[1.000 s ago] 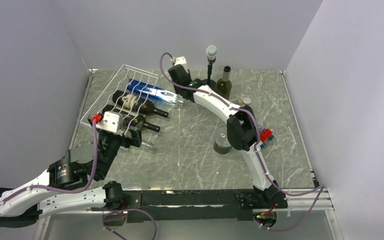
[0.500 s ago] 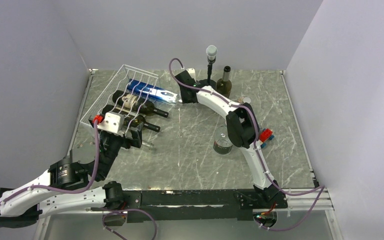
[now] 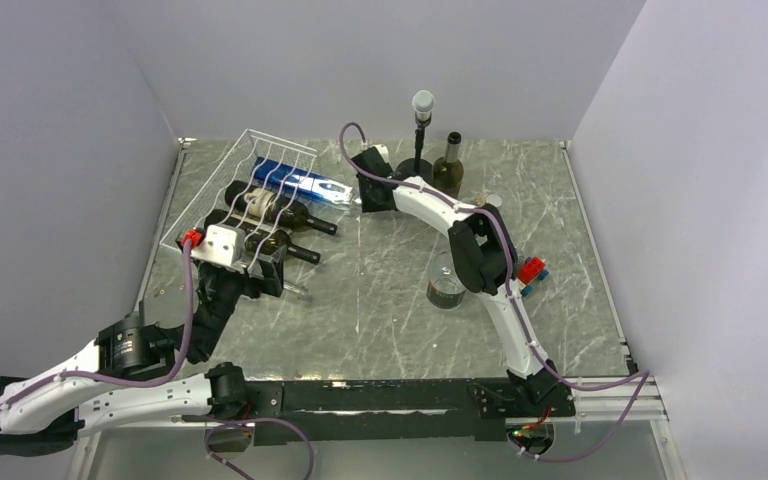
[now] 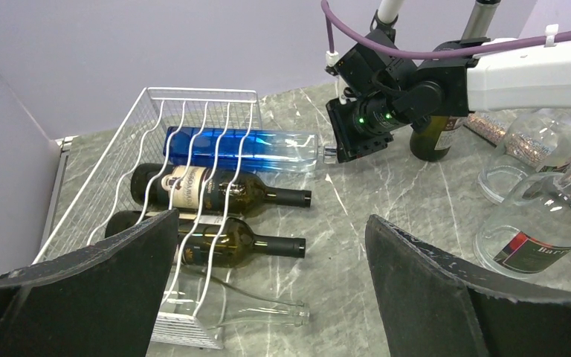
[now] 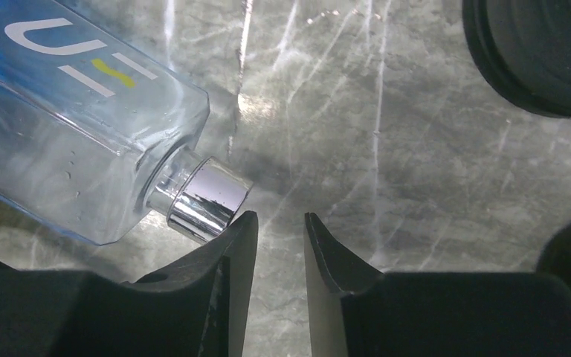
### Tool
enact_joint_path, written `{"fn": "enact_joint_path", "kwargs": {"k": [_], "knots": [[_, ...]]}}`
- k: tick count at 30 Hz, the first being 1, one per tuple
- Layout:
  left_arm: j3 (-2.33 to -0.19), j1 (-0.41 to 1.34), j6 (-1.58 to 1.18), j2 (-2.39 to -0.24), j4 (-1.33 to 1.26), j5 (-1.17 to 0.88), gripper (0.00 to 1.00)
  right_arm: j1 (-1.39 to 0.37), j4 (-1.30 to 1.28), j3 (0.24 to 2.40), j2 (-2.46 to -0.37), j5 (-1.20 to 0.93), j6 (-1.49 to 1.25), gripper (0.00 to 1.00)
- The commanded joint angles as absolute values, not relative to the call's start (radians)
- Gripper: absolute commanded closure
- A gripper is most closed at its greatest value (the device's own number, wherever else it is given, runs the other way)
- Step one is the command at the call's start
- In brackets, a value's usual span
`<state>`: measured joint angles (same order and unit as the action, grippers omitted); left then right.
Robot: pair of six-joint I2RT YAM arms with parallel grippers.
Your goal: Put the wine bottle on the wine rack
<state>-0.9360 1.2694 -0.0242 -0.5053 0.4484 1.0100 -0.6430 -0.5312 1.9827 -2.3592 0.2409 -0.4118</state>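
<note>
Left gripper (image 4: 271,223) is seen fully spread and empty, over the near corner of the wine rack (image 4: 202,91). Clear bottle (image 4: 253,316) and two dark bottles (image 4: 215,192) are laid on its wires. Blue wine bottle (image 4: 238,149) is laid in the far slot, neck sticking out past the rack. Right gripper (image 5: 275,230) is pinched almost closed on nothing, one finger just beside the silver cap (image 5: 208,197). Upright dark bottle (image 3: 449,165) is seen farther back.
</note>
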Motion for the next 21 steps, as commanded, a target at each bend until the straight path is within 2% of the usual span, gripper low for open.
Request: {"fn": "enact_joint_path", "kwargs": {"k": [1, 11, 19, 21], "knots": [[-0.941, 1.273, -0.05, -0.495, 0.456, 1.012, 0.01, -0.644, -0.392, 1.981, -2.364, 0.163, -0.415, 0.66], [-0.945, 1.273, -0.053, -0.497, 0.461, 1.01, 0.01, -0.669, -0.302, 1.986, -2.369, 0.061, -0.385, 0.65], [-0.945, 1.273, -0.057, -0.491, 0.458, 1.01, 0.01, -0.672, -0.526, 2.06, -2.333, 0.235, -0.415, 0.54], [-0.941, 1.273, -0.053, -0.487, 0.447, 1.005, 0.01, -0.671, -0.548, 2.044, -2.295, 0.258, -0.41, 0.54]]}}
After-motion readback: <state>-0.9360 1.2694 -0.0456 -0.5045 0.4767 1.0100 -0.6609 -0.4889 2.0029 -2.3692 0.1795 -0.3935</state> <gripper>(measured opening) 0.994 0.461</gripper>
